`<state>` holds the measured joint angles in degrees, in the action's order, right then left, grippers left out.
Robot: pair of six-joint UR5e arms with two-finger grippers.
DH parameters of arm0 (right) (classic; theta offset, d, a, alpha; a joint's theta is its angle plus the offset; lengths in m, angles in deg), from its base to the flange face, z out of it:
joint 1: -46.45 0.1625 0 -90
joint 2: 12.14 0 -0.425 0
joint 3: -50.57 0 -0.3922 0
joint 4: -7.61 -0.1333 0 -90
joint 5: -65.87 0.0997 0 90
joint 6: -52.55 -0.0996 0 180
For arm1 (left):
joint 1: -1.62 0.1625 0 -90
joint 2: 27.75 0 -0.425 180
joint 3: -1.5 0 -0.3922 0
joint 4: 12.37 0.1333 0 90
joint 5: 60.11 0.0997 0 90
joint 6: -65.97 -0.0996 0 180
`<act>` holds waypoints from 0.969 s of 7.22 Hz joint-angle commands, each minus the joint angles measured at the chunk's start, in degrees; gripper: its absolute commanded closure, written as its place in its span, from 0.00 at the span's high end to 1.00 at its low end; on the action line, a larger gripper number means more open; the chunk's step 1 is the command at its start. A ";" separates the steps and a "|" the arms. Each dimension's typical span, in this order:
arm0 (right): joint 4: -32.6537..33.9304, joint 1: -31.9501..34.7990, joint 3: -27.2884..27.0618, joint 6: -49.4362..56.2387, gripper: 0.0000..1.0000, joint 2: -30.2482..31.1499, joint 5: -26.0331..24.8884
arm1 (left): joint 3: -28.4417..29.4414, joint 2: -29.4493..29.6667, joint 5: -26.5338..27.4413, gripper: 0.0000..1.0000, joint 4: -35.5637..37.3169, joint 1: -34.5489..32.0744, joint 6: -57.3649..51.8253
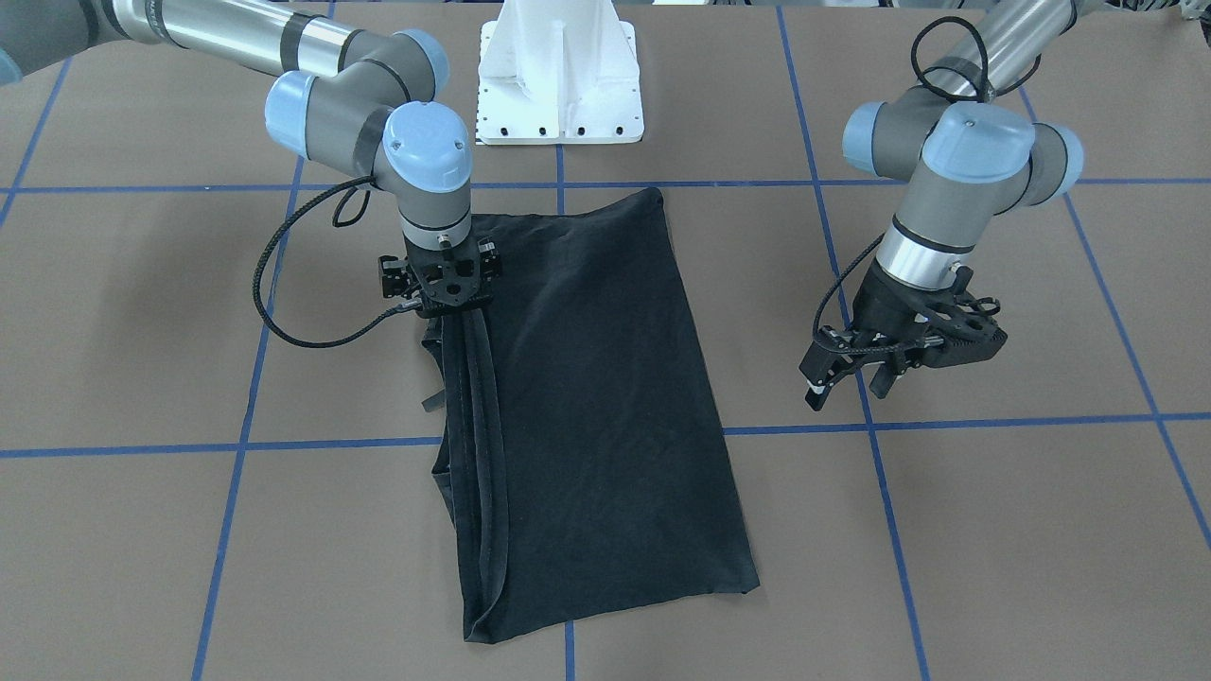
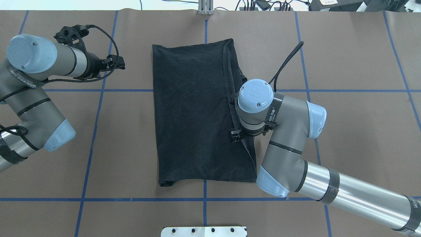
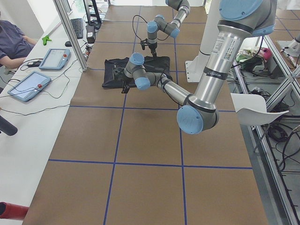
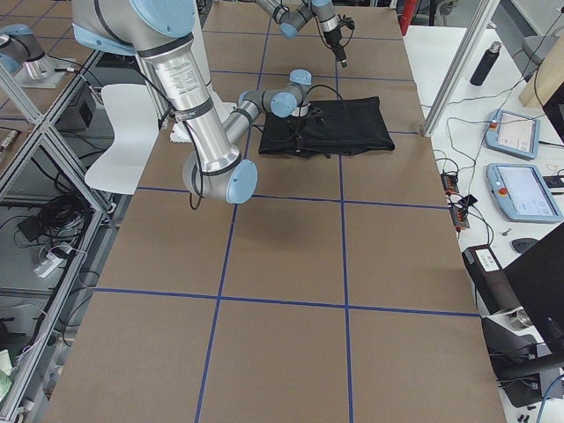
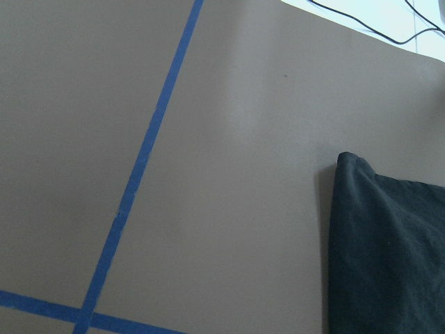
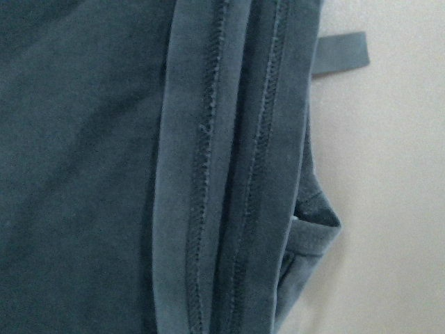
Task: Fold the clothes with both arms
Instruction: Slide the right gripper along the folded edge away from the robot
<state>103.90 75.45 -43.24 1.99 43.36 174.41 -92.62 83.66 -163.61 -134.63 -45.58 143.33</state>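
The right fingers (image 1: 447, 305) spread wide, empty, aimed straight down at the stacked hems (image 6: 208, 174) on one long edge of the black T-shirt (image 1: 596, 397). Just beside those fingers, toward the bare desk (image 1: 993, 530), a small loose strip (image 6: 341, 54) and what looks like a sleeve cuff (image 6: 313, 233) poking out from under the fold. Beyond, the rest of the shirt flat on the desk, folded to a long panel, logo out of sight. Well apart, past the shirt's far edge, the left fingers (image 1: 821, 378) spread wide, empty, hovering over bare desk.

Likely risks:
- Pinching only the top hem, leaving the lower layers behind and splitting the fold.
- Dragging the stack askew with a one-sided pull, given no hold at the far edge.
- Snagging the loose strip.
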 commanded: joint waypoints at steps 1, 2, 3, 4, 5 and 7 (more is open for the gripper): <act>0.03 0.18 1.00 0.19 0.97 0.05 0.10 | -0.01 0.04 -0.04 1.00 0.01 0.00 0.07; 0.30 0.96 1.00 0.28 0.97 0.05 0.62 | -0.09 0.04 0.05 1.00 -0.08 0.00 0.07; 0.39 2.36 1.00 0.89 0.96 0.13 0.80 | -0.01 0.04 -0.04 1.00 -0.08 0.00 0.07; 1.17 3.33 0.91 3.42 0.96 0.48 0.97 | -0.01 0.21 0.05 1.00 -0.08 0.09 0.25; 1.87 4.30 0.48 4.92 0.97 1.35 1.15 | -0.01 0.21 0.05 1.00 -0.08 0.09 0.33; 1.27 5.63 -2.93 5.82 0.98 5.56 2.38 | -0.09 0.21 0.05 1.00 -0.08 0.09 0.34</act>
<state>105.37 80.31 -44.07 7.18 46.48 176.30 -92.65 83.86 -163.57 -134.71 -45.49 143.65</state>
